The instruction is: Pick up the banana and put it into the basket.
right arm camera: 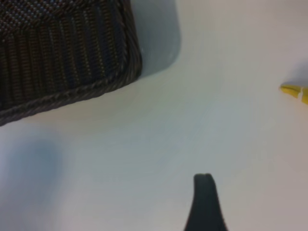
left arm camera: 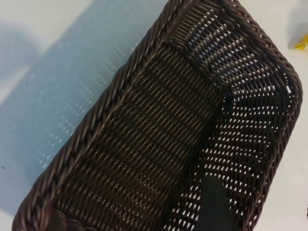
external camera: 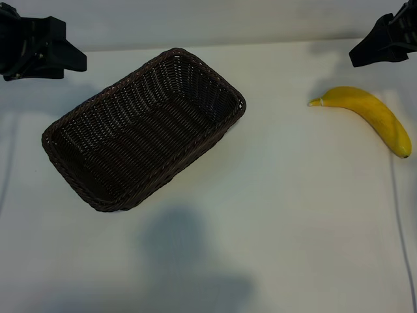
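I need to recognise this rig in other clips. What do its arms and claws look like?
Both are matte black and blocky. The left claw shows as an angular housing ending in a wedge-shaped tip; the right claw looks the same, tapering to a point. In each wrist view one dark, rounded finger shows. No markings or cables are visible on them.

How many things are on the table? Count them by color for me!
Yellow: 1, the banana
Dark brown: 1, the basket
Total: 2 things on the white table
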